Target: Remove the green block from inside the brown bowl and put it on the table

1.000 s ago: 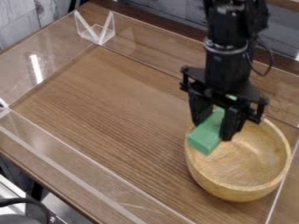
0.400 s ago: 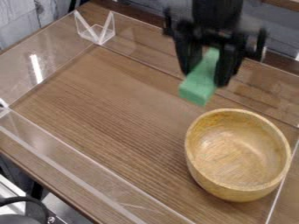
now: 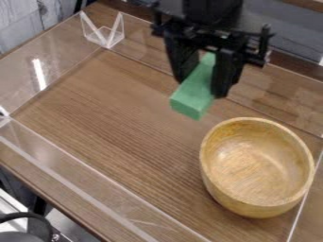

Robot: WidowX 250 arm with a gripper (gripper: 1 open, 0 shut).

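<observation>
Green block (image 3: 195, 88), long flat bright green rectangular bar with matte faces, is up in the air, clear of the bowl, hanging over the desk's middle toward the far edge. It is tilted, upper end pinched in the hand, lower end sticking out below the fingers and pointing down toward the near-left. It touches neither the desk nor the bowl.

Black robot hand (image 3: 210, 64) points down from the top of the frame, its two dark fingers (image 3: 229, 74) closed narrow on the upper part of the green block, one on each side. The picture is a bit motion-blurred around the hand, so exact contact faces are hard to read. The arm above runs out of frame at the top edge.

Round light brown wooden bowl (image 3: 258, 166), with visible grain and a thick rim, sits at the near-right corner of the desk, upright, nothing inside. It is well apart from the block, which hangs up and to its left in the view.

Brown wood-grain desk (image 3: 101, 123) has low clear acrylic walls (image 3: 51, 57) along its edges. A small clear acrylic stand-like piece (image 3: 102, 29) sits at the far-left corner, by the wall. The desk surface under the block is bare wood. Something dark shows at the near-left corner below the desk edge, too cut off to tell what.
</observation>
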